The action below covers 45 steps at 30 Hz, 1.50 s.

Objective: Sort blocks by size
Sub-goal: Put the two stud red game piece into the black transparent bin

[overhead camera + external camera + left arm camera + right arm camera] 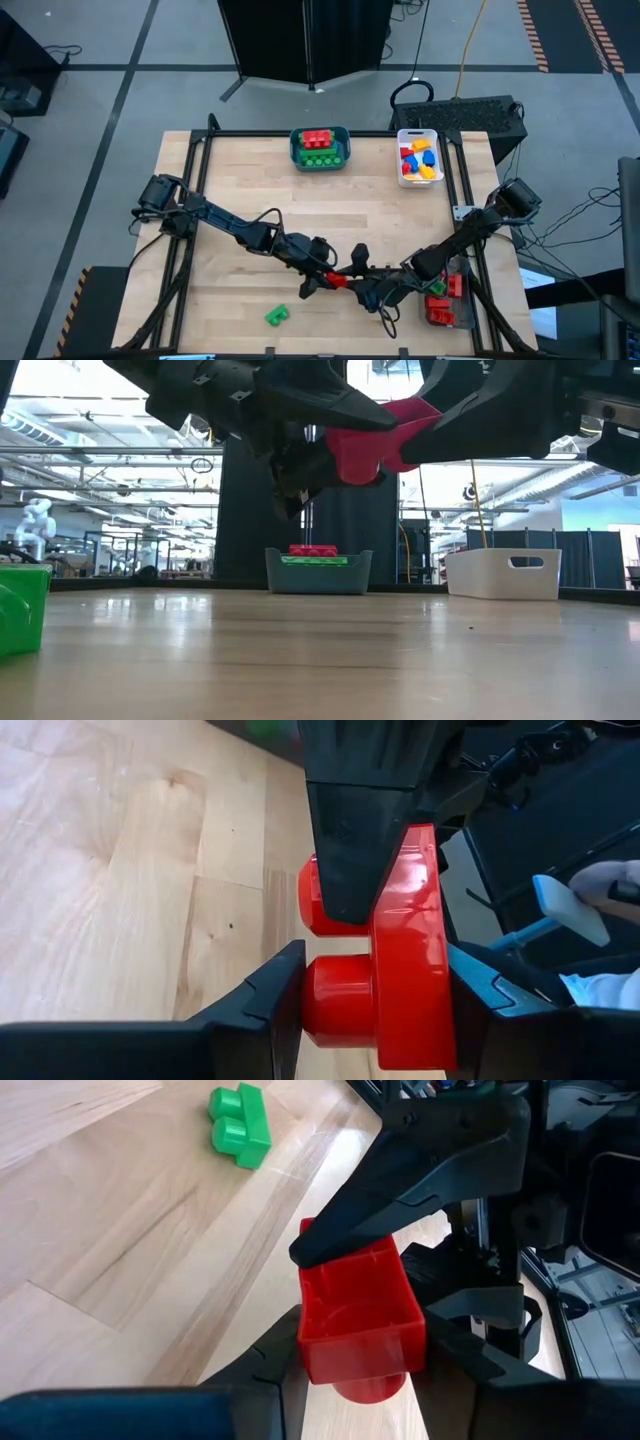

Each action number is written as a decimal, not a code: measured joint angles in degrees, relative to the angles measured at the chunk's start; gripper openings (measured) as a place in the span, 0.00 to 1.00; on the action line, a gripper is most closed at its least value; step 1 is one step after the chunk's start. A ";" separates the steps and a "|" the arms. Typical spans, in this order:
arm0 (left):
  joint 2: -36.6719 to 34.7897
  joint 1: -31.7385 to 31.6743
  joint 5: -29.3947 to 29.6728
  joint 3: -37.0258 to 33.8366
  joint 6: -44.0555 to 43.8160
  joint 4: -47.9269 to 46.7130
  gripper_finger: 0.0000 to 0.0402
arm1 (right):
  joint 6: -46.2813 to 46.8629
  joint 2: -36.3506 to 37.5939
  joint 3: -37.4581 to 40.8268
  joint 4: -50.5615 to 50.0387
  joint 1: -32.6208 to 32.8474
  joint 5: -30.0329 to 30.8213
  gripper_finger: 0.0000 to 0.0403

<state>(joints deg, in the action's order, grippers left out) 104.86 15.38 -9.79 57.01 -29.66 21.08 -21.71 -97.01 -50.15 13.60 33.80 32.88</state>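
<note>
1. Red block (pixel 341 279), a short studded brick, hangs above the near middle of the table (pixel 240 190), pinched between both arms at once; from the low view it is clear of the wood, well above it.
2. Left gripper (pixel 375 990) has its fingers clamped on the block, one against the studs and one against the flat back.
3. Right gripper (pixel 362 1350) has its fingers pressed to the block's two sides, with the hollow underside facing its camera. It looks like a handover, or a pull-apart; I cannot tell which.
4. To do it well, I'd say only one claw should let go, and only once the other's grip is plainly firm; if both loosen, the brick drops and bounces.
5. The releasing arm should back straight away along its own fingers, so it doesn't twist the block in the other's hold.
6. Sorted pieces already sit at the far edge: red and green ones in the teal bin (pixel 320 163), mixed colours in the white bin (pixel 419 181), and more red by the right arm's base in a clear bin (pixel 443 316).
7. A green block (pixel 276 316) lies loose on the near table, still to be sorted; keep the arms from sweeping it off.
</note>
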 joint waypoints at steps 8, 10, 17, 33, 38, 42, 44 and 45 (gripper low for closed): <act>0.00 0.00 0.44 -0.02 0.03 0.04 0.38 | 0.46 0.00 0.00 -0.06 0.00 0.00 0.32; 0.00 0.00 0.57 -0.01 0.02 0.05 0.38 | 0.46 0.00 0.00 -0.08 0.02 0.00 0.32; 0.00 0.00 0.84 0.00 -1.34 -0.82 0.40 | 0.63 -0.02 0.00 -0.26 0.00 -0.18 0.31; -0.30 -0.07 -0.39 0.11 1.50 -1.72 0.69 | 7.20 5.16 0.00 -10.56 0.65 1.77 0.31; -2.63 0.23 0.48 0.09 1.61 -9.18 0.69 | 12.49 10.71 -0.02 -21.26 2.49 2.54 0.31; -5.54 2.14 6.85 0.09 1.62 -15.72 0.69 | 19.43 16.53 -0.02 -32.73 4.64 4.20 0.31; -6.72 3.58 10.37 0.09 1.63 -18.62 0.69 | 24.20 19.82 -0.02 -38.24 5.88 4.28 0.31; -7.40 4.44 12.27 0.09 1.63 -20.47 0.69 | 26.78 21.38 -0.02 -40.25 6.51 4.28 0.31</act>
<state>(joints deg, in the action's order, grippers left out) 97.46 19.81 2.49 57.10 -28.03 0.61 5.07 -75.63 -50.17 -26.65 40.31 37.17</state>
